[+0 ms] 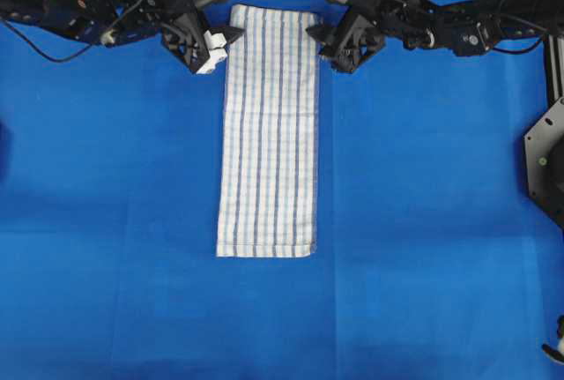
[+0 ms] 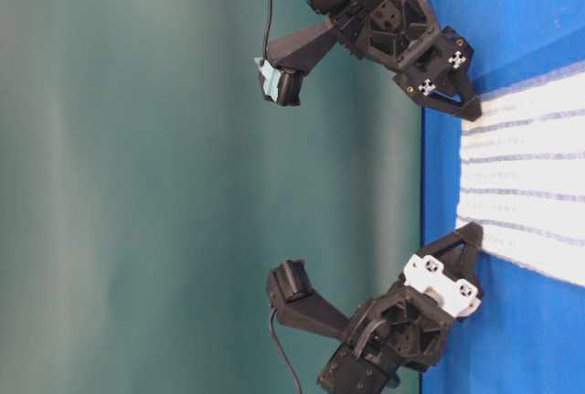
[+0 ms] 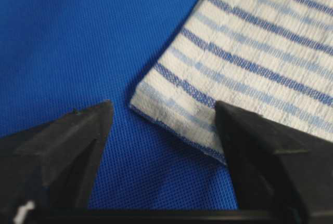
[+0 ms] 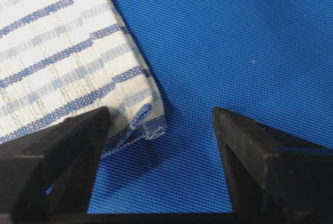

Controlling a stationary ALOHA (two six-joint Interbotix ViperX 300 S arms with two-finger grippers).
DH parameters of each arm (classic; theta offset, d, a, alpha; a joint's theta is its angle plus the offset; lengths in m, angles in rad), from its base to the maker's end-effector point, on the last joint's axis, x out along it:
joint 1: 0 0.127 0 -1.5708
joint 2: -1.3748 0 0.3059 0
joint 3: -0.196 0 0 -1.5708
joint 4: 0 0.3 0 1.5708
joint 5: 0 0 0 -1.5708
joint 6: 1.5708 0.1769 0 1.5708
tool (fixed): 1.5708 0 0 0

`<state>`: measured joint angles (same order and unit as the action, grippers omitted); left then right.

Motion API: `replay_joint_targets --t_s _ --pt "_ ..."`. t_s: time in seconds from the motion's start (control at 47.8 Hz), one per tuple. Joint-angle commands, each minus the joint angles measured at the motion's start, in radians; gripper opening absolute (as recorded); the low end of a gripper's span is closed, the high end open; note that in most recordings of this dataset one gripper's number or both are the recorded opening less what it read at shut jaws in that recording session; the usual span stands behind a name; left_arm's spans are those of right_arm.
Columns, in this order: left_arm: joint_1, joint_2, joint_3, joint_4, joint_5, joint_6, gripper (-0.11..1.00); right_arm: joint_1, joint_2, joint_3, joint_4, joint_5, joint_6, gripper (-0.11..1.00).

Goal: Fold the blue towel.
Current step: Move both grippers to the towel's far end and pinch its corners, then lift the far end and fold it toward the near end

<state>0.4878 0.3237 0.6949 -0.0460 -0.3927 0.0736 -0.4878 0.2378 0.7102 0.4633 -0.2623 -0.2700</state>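
The blue towel (image 1: 270, 133) is a long white cloth with blue stripes, lying flat on the blue sheet and running from the far edge toward the front. My left gripper (image 1: 231, 38) is open at the towel's far left corner. In the left wrist view the corner (image 3: 171, 104) lies between the open fingers, and the left gripper (image 3: 162, 109) holds nothing. My right gripper (image 1: 315, 36) is open at the far right corner. In the right wrist view the hemmed corner (image 4: 145, 122) lies by the left finger, and the right gripper (image 4: 160, 112) holds nothing. The table-level view shows the towel (image 2: 530, 184) with both grippers low at its end.
The plain blue sheet (image 1: 423, 221) covers the whole table. A black mount (image 1: 546, 160) stands at the right edge. The towel's near hem (image 1: 266, 249) lies in the middle of the table.
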Motion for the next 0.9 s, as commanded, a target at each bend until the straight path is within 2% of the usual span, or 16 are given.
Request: replay_joint_targets --t_s 0.0,0.105,0.251,0.314,0.628,0.879 --pt "0.003 0.0 -0.02 -0.002 -0.008 0.002 0.64 0.005 -0.006 -0.017 0.002 -0.008 -0.003 0.75" --pt "0.002 0.011 -0.021 -0.002 -0.008 0.002 0.41 0.014 0.0 -0.017 0.002 -0.008 -0.005 0.55" --pt "-0.002 0.008 -0.017 -0.002 -0.008 0.0 0.12 0.028 0.003 -0.015 0.0 -0.005 -0.009 0.18" --pt "-0.006 0.008 -0.017 -0.002 -0.009 0.0 0.05 0.031 0.003 -0.015 -0.002 -0.005 -0.011 0.07" --pt "-0.017 -0.008 -0.021 -0.002 -0.008 -0.008 0.05 0.031 -0.011 -0.029 -0.005 -0.008 -0.02 0.06" --pt "-0.017 -0.081 -0.015 -0.002 -0.005 0.002 0.05 0.026 -0.078 -0.037 -0.006 0.002 -0.031 0.06"
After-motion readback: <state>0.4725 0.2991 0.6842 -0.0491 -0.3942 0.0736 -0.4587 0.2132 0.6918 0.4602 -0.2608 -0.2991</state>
